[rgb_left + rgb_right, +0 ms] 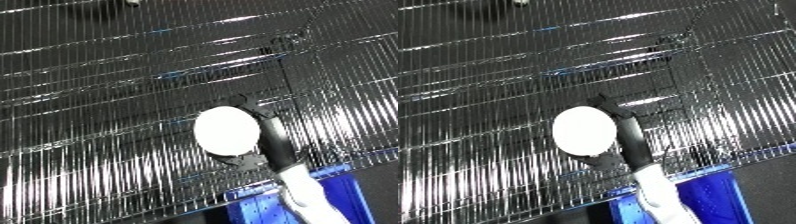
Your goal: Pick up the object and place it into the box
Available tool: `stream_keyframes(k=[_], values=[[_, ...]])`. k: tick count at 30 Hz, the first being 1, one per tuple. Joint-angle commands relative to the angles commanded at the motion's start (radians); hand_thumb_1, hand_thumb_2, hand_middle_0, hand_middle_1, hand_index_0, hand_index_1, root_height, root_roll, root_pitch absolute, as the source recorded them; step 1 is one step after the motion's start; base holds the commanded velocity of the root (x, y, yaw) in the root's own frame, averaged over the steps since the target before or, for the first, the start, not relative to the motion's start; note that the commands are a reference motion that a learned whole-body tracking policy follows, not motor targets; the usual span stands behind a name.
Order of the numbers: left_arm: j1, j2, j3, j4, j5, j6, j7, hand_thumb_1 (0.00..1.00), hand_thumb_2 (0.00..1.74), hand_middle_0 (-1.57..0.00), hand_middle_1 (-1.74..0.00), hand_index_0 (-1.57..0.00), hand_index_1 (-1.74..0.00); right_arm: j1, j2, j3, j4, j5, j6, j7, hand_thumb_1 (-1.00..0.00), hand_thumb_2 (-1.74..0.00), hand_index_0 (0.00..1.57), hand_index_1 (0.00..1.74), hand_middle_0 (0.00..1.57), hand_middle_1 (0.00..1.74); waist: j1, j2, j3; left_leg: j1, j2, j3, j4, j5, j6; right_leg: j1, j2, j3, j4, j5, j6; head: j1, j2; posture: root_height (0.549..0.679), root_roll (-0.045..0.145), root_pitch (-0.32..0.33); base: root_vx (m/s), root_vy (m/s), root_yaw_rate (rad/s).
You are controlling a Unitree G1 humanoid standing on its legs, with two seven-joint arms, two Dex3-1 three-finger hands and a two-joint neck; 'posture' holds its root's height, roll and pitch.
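One hand in view, the right hand (264,142), reaching up from the lower right edge; left hand not visible. Its fingers and thumb are curled round the edge of a white disc (226,130), which it holds up over a wire rack (98,100). The disc faces the camera, so whether it is flat or rounded cannot be told. The blue bin (704,192) shows only as a corner at the near right, just below the rack's near edge and beside the forearm.

Judged step: carrying the disc to the bin. To do it well:
- Draw the hand back toward the near right, keeping the disc clear of the rack wires.
- Get the disc fully over the bin's opening before uncurling; little of the bin shows, so its rim position is uncertain.
- Lower before release, since a disc held by its rim may tip or roll.
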Motion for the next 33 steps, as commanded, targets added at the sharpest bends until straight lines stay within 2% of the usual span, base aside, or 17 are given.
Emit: stream_keyframes(k=[4,9,15,20,23,27,33], values=[[0.012,-0.001,0.027,0.005,0.01,-0.007,0.001,1.0,1.74,-1.57,-1.74,-1.57,-1.74,0.077,0.004,-0.045,-0.073,-0.008,-0.03,-0.003,-0.75,-1.3,1.18,1.3,1.18,1.3,-0.031,-0.01,0.0,0.03,0.015,0.008,-0.023,0.0,-0.0011,0.026,0.0116,0.016,-0.028,0.008,0.0018,-0.003,-0.003,0.611,0.054,0.095,-0.049,-0.021,-0.233],[0.022,0.005,0.059,0.006,0.018,0.0,-0.001,1.0,1.74,-1.57,-1.74,-1.57,-1.74,0.174,0.006,-0.101,-0.155,0.0,-0.066,-0.032,-0.75,-1.3,1.18,1.3,1.18,1.3,-0.067,-0.021,0.0,0.065,0.031,0.024,-0.042,-0.006,0.0001,0.059,0.0214,0.031,-0.058,0.013,0.0036,0.022,-0.002,0.617,0.055,0.088,-0.054,-0.034,-0.222],[0.049,0.015,0.093,0.002,0.024,0.013,-0.017,1.0,1.74,-1.57,-1.74,-1.57,-1.74,0.32,-0.007,-0.182,-0.232,0.008,-0.118,-0.074,-0.75,-1.3,1.18,1.3,1.18,1.3,-0.108,-0.029,0.0,0.109,0.05,0.045,-0.055,-0.022,0.0016,0.101,0.0321,0.053,-0.085,0.014,0.0077,0.054,-0.016,0.623,0.057,0.076,-0.043,-0.032,-0.236],[0.087,0.023,0.12,-0.009,0.023,0.012,-0.038,1.0,1.74,-1.57,-1.74,-1.57,-1.74,0.452,-0.014,-0.243,-0.263,0.029,-0.172,-0.109,-0.75,-1.3,1.18,1.3,1.18,1.3,-0.146,-0.029,0.0,0.151,0.063,0.067,-0.062,-0.037,0.0049,0.136,0.0431,0.075,-0.108,0.011,0.0076,0.081,-0.029,0.627,0.064,0.063,-0.027,-0.013,-0.243],[0.106,0.02,0.127,-0.01,0.014,0.002,-0.044,1.0,1.74,-1.57,-1.74,-1.57,-1.74,0.522,-0.014,-0.276,-0.253,0.056,-0.209,-0.123,-0.75,-1.3,1.18,1.3,1.18,1.3,-0.172,-0.022,0.0,0.177,0.068,0.081,-0.07,-0.043,0.0051,0.155,0.0466,0.089,-0.12,0.008,0.0057,0.109,-0.05,0.629,0.07,0.055,-0.005,0.048,-0.245],[0.126,0.005,0.124,0.001,-0.008,-0.03,-0.042,1.0,1.74,-1.57,-1.74,-1.57,-1.74,0.597,-0.025,-0.307,-0.213,0.076,-0.239,-0.133,-0.75,-1.3,1.18,1.3,1.18,1.3,-0.207,-0.004,0.0,0.216,0.069,0.099,-0.091,-0.042,0.0038,0.179,0.0498,0.109,-0.137,0.004,0.0014,0.158,-0.081,0.632,0.08,0.044,0.011,0.11,-0.213],[0.155,-0.017,0.121,0.029,-0.042,-0.074,-0.044,1.0,1.74,-1.57,-1.74,-1.57,-1.74,0.681,-0.021,-0.341,-0.11,0.17,-0.295,-0.06,-0.75,-1.3,1.18,1.3,1.18,1.3,-0.245,0.013,0.0,0.264,0.066,0.117,-0.115,-0.039,-0.0002,0.216,0.0508,0.129,-0.164,-0.001,-0.0031,0.204,-0.115,0.635,0.091,0.024,0.03,0.093,-0.134]])
